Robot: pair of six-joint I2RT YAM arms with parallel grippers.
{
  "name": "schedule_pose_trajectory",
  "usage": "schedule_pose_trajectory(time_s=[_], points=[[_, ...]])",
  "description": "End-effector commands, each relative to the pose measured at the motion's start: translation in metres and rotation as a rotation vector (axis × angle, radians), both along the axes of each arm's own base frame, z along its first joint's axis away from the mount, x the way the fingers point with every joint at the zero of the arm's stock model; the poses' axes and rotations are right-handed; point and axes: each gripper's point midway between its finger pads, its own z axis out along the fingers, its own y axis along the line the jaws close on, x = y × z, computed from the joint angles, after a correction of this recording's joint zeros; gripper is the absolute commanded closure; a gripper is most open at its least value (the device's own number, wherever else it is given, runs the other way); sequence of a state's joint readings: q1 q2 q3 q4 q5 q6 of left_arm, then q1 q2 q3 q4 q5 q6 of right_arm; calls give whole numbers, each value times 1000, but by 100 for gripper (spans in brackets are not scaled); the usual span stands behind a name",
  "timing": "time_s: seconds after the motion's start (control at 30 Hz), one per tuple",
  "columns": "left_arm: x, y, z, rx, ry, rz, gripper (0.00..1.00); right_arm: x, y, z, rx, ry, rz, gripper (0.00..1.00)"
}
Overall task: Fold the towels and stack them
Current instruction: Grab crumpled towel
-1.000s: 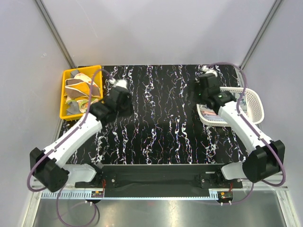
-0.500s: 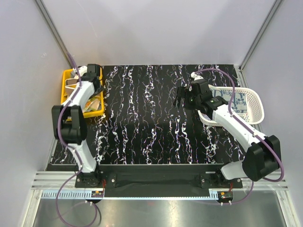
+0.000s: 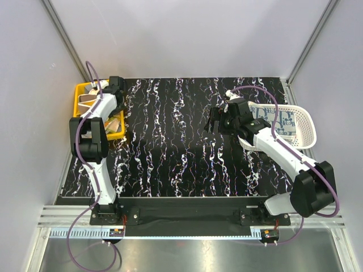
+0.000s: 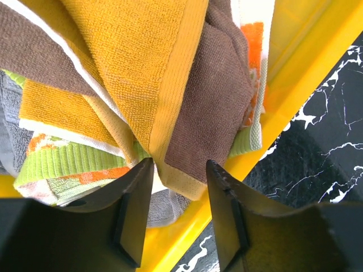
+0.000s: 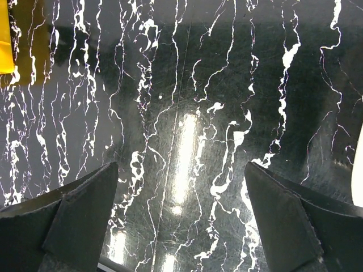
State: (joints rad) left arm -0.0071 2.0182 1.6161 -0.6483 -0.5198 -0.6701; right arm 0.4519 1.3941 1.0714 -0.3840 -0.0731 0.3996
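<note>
Left wrist view: the left gripper (image 4: 180, 164) is seen partly open above the towels (image 4: 130, 68), which are heaped in the yellow bin (image 4: 300, 62); a corner of the pile is framed between its jaws but not clamped. The right gripper (image 5: 181, 165) is held wide open and empty over the marbled table (image 5: 187, 85)

I find no text, label or number I can read, neither on the towels (image 4: 130, 73) nor elsewhere, and the ruled strip (image 3: 187, 233) on the front rail bears marks too small to read.
</note>
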Motion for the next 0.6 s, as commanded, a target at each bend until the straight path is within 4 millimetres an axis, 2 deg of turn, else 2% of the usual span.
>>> schedule_pose_trajectory(time_s=[0.0, 0.17, 0.2, 0.3, 0.43, 0.53, 0.57], points=[[3, 9, 27, 24, -98, 54, 50, 3, 11, 15, 47, -51, 28, 0], [3, 11, 19, 35, -71, 49, 48, 2, 11, 12, 47, -43, 31, 0], [1, 21, 16, 37, -64, 71, 49, 3, 12, 12, 45, -44, 33, 0], [5, 24, 15, 34, -73, 71, 55, 3, 12, 13, 45, -46, 34, 0], [12, 27, 25, 42, -87, 61, 82, 3, 11, 11, 40, -43, 32, 0], [15, 30, 48, 49, -127, 56, 100, 2, 11, 13, 41, -46, 35, 0], [16, 29, 55, 47, -143, 49, 100, 2, 11, 13, 41, -46, 37, 0]])
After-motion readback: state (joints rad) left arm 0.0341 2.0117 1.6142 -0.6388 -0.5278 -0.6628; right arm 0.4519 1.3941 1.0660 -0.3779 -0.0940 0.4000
